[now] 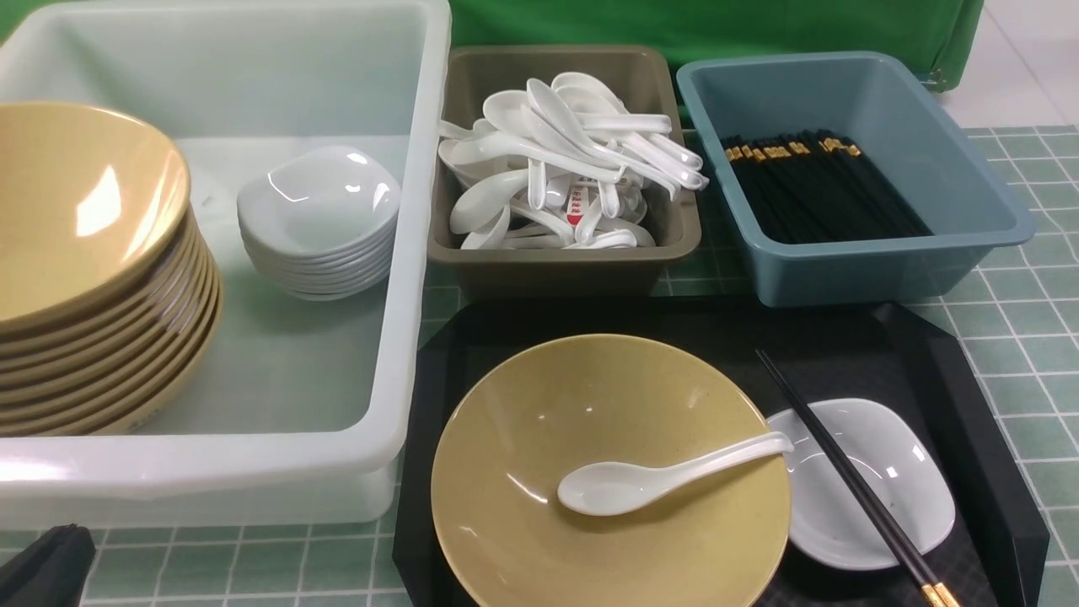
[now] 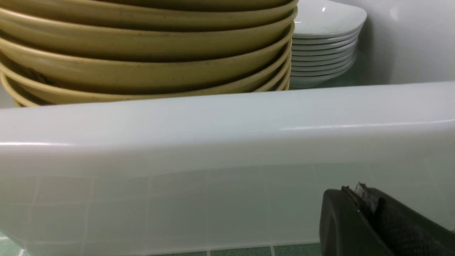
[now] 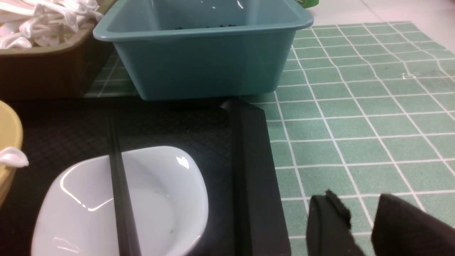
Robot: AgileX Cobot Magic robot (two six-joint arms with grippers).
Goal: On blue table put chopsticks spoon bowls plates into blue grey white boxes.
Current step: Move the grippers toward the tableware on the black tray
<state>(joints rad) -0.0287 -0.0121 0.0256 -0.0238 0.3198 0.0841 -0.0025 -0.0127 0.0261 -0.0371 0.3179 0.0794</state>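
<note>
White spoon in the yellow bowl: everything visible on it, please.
The white spoon is a glossy, one-piece soup spoon, ceramic or melamine by its look. It lies open side up, empty, with its scoop near the bottom of the yellow bowl and its handle slanting up to the bowl's right rim, where the tip rests, pointing toward the small white dish. Whether it touches that dish cannot be told. Nothing else touches it.

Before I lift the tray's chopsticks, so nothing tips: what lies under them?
The white dish sits under the chopsticks, on the black tray. The strip of dish beneath them is hidden.
</note>
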